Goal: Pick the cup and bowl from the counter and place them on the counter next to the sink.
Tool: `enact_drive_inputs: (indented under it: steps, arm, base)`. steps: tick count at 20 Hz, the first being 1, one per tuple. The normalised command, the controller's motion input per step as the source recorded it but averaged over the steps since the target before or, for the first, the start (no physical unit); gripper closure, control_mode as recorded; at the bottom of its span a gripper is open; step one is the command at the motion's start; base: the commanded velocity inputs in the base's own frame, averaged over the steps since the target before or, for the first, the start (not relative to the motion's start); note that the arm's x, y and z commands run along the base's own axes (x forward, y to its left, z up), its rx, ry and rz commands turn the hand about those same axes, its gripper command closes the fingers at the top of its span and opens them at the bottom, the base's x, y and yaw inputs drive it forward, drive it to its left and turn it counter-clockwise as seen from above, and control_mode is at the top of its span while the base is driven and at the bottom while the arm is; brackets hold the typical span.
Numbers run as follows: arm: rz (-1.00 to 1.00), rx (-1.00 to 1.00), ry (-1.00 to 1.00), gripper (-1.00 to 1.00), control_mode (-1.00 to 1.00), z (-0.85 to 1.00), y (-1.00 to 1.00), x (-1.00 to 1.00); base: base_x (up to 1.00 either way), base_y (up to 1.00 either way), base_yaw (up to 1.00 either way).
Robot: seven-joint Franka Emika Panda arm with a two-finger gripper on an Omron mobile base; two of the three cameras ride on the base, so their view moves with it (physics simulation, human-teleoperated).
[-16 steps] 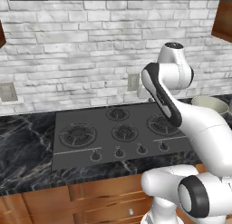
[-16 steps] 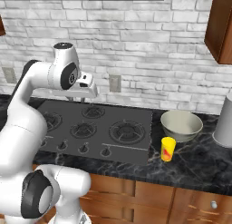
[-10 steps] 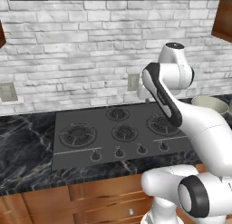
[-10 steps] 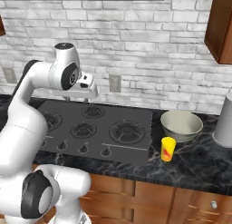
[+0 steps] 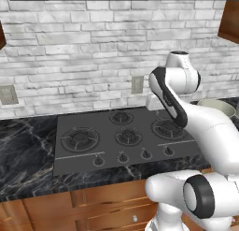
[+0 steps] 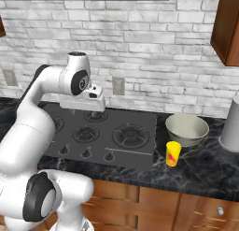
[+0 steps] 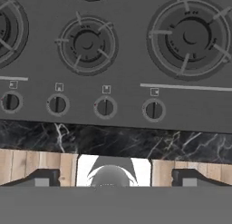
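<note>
The tool [image 6: 85, 111] hung above the dark stovetop [image 6: 100, 132], its 2 tips [image 7: 43, 177] set wide apart and holding nothing, looking down on burners and 4 knobs [image 7: 105, 107]. Right of the stovetop, the yellow cup [image 6: 173, 154] stood on the black marble counter [image 6: 205, 165], just in front of the cream bowl [image 6: 187, 129], with a grey cylinder [image 6: 231, 125] farther right.

Bowl [image 6: 187, 129] right of stovetop [image 6: 105, 130]; cup [image 6: 173, 154] before bowl.
</note>
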Motion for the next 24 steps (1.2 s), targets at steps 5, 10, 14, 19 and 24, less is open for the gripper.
enact_drive_inputs:
  steps: [5,10,14,19,24]
  arm:
    - [0.07,0.00,0.04,-1.00,-1.00,-0.09,-0.99,0.04]
    - [0.12,0.00,0.01,-1.00,-1.00,-0.01,-0.92,0.00]
    - [0.12,0.00,0.00,-1.00,-1.00,-0.13,-0.53,0.00]
    - [0.03,0.01,0.00,-1.00,-1.00,-0.14,-0.58,0.06]
    - [-0.06,0.04,0.00,-1.00,-1.00,-0.06,-0.49,0.00]
  base:
    - [0.00,0.00,0.00]
    - [0.00,0.00,0.00]
    - [0.00,0.00,0.00]
    - [0.00,0.00,0.00]
    - [0.00,0.00,0.00]
